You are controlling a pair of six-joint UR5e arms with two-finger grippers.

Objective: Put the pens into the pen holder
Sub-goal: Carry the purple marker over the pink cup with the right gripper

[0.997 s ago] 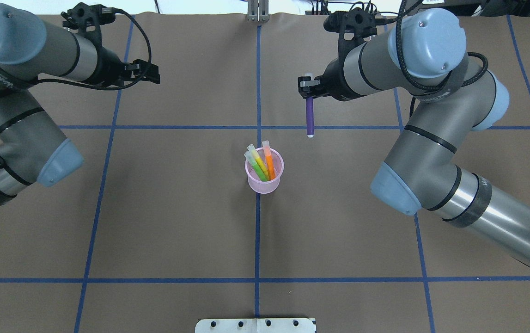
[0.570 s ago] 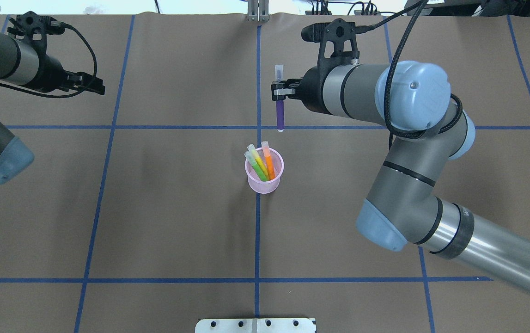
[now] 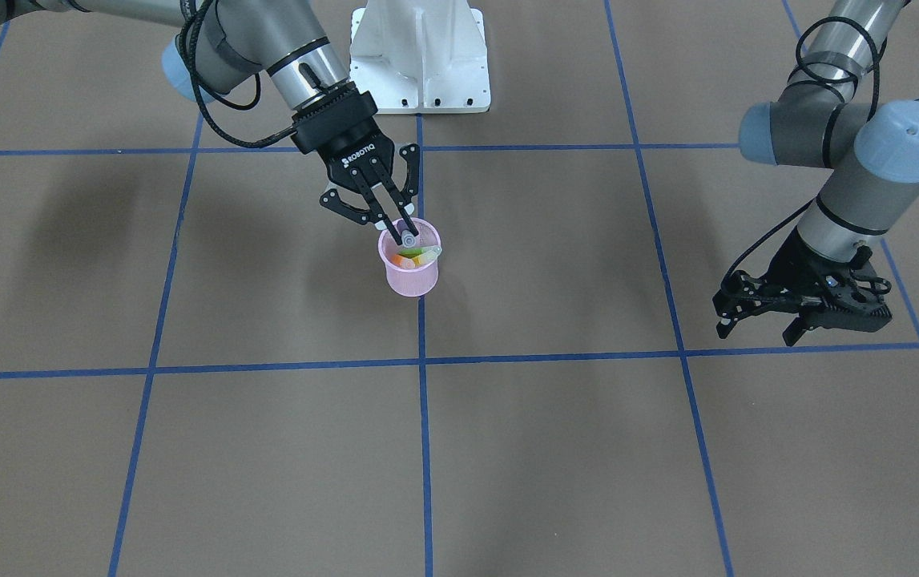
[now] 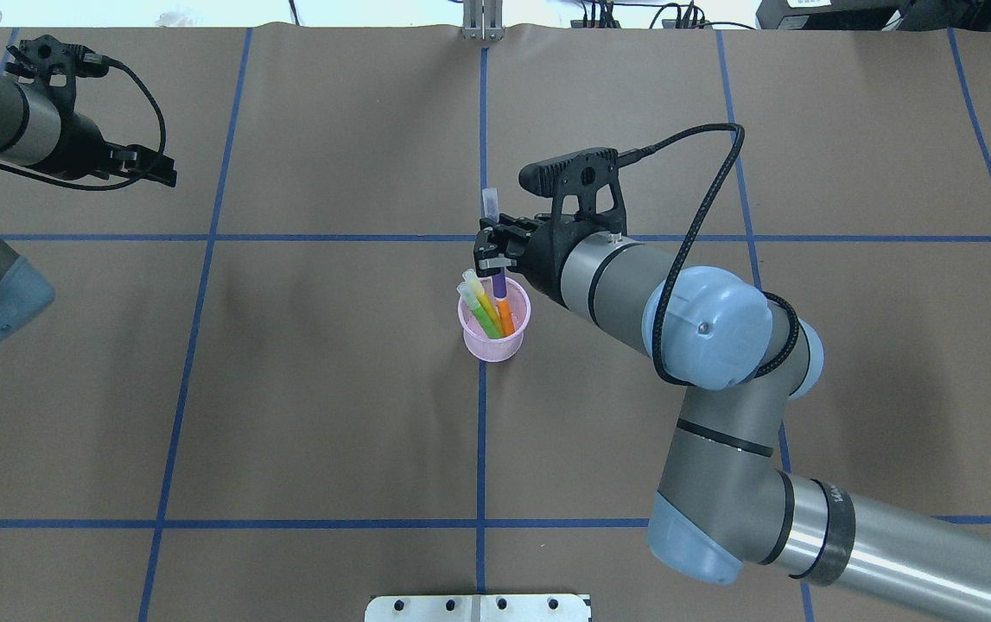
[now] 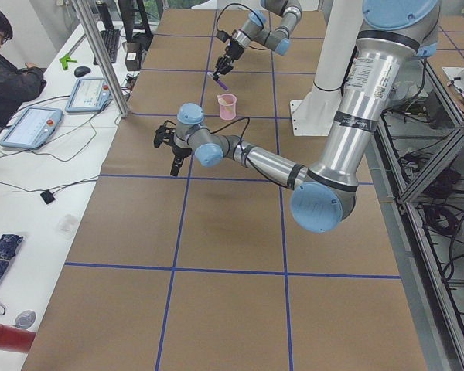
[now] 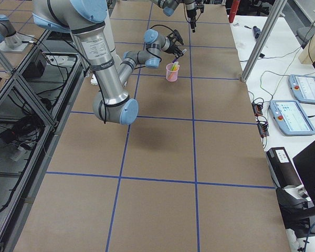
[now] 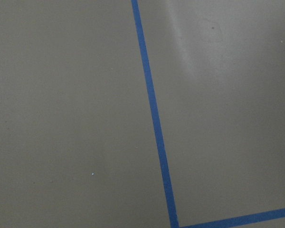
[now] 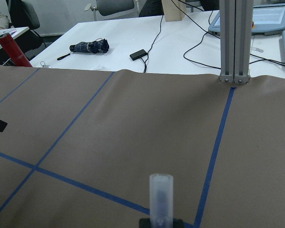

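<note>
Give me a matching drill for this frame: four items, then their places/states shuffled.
Items:
1. purple pen
2. orange pen
3. holder
4. left gripper

Places/states:
A. open, empty, off to the side
B. standing on the blue centre line
C. inside the holder
D. clamped in the right gripper, over the holder

Pairs: 1-D, 2-C, 3-B, 4-A

Right gripper [image 4: 493,259], purple pen [image 4: 499,283] clamped: moved in from just right of and behind the holder, now over pen holder [image 4: 495,347], pen's lower tip at its mouth. Left gripper [image 4: 162,173]: pulled back toward counter's left edge.
</note>
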